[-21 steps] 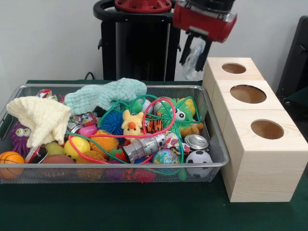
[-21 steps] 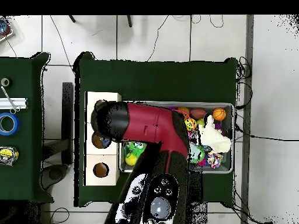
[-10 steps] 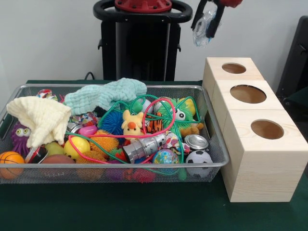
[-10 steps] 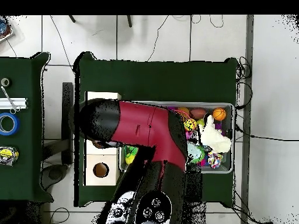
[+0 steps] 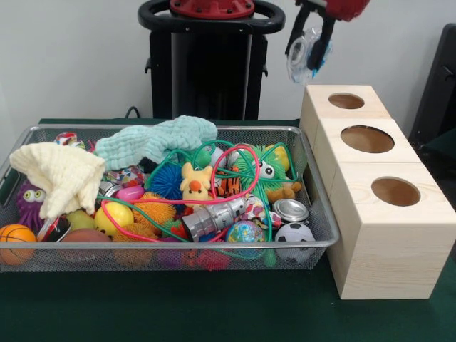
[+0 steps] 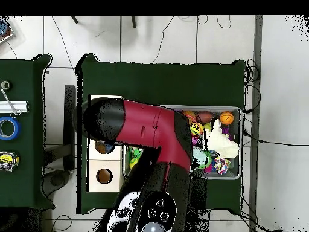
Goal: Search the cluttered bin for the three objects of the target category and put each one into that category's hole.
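Note:
My gripper (image 5: 308,58) hangs at the top of the front view, above and just left of the far hole (image 5: 346,101) of the wooden box (image 5: 385,235). It is shut on a crumpled clear plastic piece (image 5: 300,55) that dangles between the black fingers (image 5: 325,41). The middle hole (image 5: 367,139) and near hole (image 5: 395,191) lie open. Left of the box, the wire bin (image 5: 317,206) is piled with toys, balls and cloths. In the overhead view the red arm (image 6: 145,127) covers the gripper and part of the box (image 6: 96,163).
The bin holds a yellow cloth (image 5: 60,174), a mint cloth (image 5: 157,139), a metal can (image 5: 291,210), a silver canister (image 5: 214,217), a small football (image 5: 293,235) and looped green and pink cords (image 5: 246,160). A side table with tape and tools (image 6: 9,127) shows overhead.
The gripper rose with the clear plastic from beside the far box corner, moved right, then dipped slightly. The arm swung over the box in the overhead view.

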